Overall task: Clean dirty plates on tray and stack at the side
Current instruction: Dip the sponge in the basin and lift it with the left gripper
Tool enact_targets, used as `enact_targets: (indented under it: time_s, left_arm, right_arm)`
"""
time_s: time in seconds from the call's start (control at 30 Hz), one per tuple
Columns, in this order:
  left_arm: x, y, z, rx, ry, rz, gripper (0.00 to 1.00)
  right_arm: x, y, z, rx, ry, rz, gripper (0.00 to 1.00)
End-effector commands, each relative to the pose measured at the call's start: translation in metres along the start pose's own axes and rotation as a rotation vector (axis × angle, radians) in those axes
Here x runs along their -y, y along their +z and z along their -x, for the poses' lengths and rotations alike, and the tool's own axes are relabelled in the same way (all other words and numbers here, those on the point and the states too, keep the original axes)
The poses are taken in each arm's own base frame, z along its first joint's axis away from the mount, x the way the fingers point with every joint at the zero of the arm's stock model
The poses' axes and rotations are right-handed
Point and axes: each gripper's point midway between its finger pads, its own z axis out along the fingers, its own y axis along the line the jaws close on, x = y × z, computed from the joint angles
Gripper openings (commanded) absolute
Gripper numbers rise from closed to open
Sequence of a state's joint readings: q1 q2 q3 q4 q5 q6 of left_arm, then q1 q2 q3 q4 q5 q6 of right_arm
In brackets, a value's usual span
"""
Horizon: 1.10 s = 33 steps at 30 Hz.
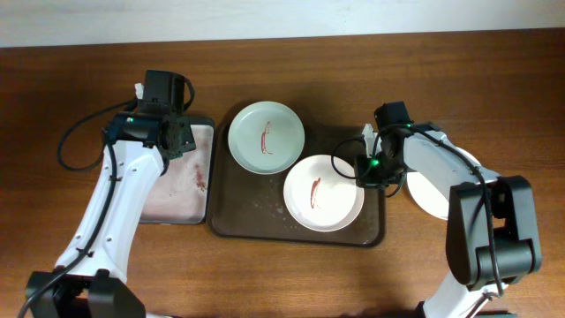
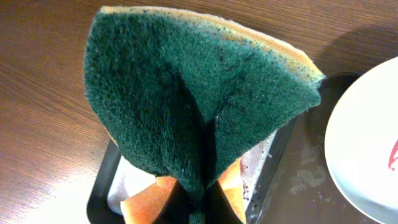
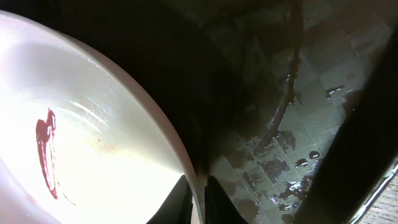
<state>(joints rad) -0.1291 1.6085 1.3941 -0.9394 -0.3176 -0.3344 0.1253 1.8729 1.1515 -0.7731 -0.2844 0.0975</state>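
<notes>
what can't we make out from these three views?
- Third plate, overhead: right arm covers most of it; streaked or clean, cannot tell.
- Sponge tray, left wrist view: sponge clamped in left gripper blocks most of it; overhead, left arm covers its left side.
- White plate, right wrist view: right gripper grips its rim; frame edges cut it off, glare washes out the surface.

Dark brown wooden table (image 1: 44, 88) with visible grain, pale strip (image 1: 265, 16) along far edge, soft even light
</notes>
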Motion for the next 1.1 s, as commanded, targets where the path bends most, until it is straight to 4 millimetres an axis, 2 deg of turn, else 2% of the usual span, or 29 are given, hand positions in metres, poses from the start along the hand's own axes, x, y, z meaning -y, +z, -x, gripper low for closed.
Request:
enact_targets:
  time_s: [0.0, 0.17, 0.3, 0.57, 0.7, 1.07]
  left_arm:
    - [-0.004, -0.014, 0.011, 0.051, -0.028, 0.006, 0.00]
    - [-0.004, -0.014, 0.011, 0.051, -0.028, 0.006, 0.00]
    - [-0.005, -0.013, 0.010, 0.049, -0.027, 0.006, 0.00]
    - [-0.005, -0.013, 0.008, 0.041, -0.024, 0.009, 0.00]
    - [-0.005, -0.013, 0.008, 0.040, -0.024, 0.006, 0.00]
    - [-0.005, -0.013, 0.005, 0.031, -0.021, 0.009, 0.00]
  right_arm:
    - [0.001, 0.003, -0.003, -0.009, -0.008, -0.013, 0.11]
    - [0.001, 0.003, -0.003, -0.009, -0.008, -0.012, 0.11]
    - [0.001, 0.003, -0.006, -0.021, -0.004, -0.010, 0.15]
    - [0.005, 0.013, -0.024, -0.066, 0.009, -0.013, 0.15]
    - [0.006, 0.014, -0.026, -0.066, 0.009, -0.013, 0.04]
    - [0.006, 0.015, -0.024, -0.062, 0.007, -0.013, 0.04]
